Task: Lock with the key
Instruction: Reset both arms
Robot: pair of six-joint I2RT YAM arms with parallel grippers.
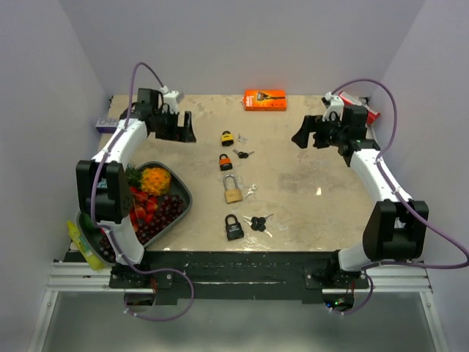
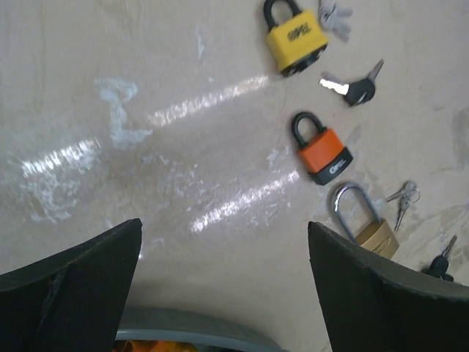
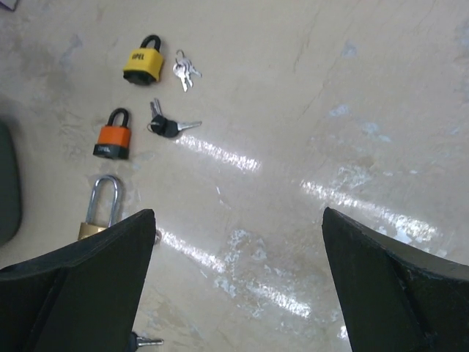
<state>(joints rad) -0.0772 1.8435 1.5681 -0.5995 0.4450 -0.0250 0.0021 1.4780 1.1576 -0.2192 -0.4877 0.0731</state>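
Observation:
Several padlocks lie in a line down the middle of the table, each with keys beside it: a yellow padlock (image 1: pixel 228 138) (image 2: pixel 294 37) (image 3: pixel 143 63), an orange padlock (image 1: pixel 226 162) (image 2: pixel 322 152) (image 3: pixel 114 138), a brass padlock (image 1: pixel 233 191) (image 2: pixel 370 227) (image 3: pixel 99 209) and a black padlock (image 1: pixel 234 227). Black-headed keys (image 1: pixel 242 154) (image 2: pixel 355 88) (image 3: pixel 167 126) lie by the orange padlock. Silver keys (image 3: pixel 185 71) lie by the yellow one. My left gripper (image 1: pixel 179 132) (image 2: pixel 223 293) is open and empty at the back left. My right gripper (image 1: pixel 311 136) (image 3: pixel 238 286) is open and empty at the back right.
A grey bowl (image 1: pixel 179 192) of fruit with a pineapple (image 1: pixel 155 180) sits at the front left. An orange box (image 1: pixel 264 100) lies at the back edge. A red packet (image 1: pixel 364 108) lies at the back right corner. Black keys (image 1: pixel 256 222) lie by the black padlock.

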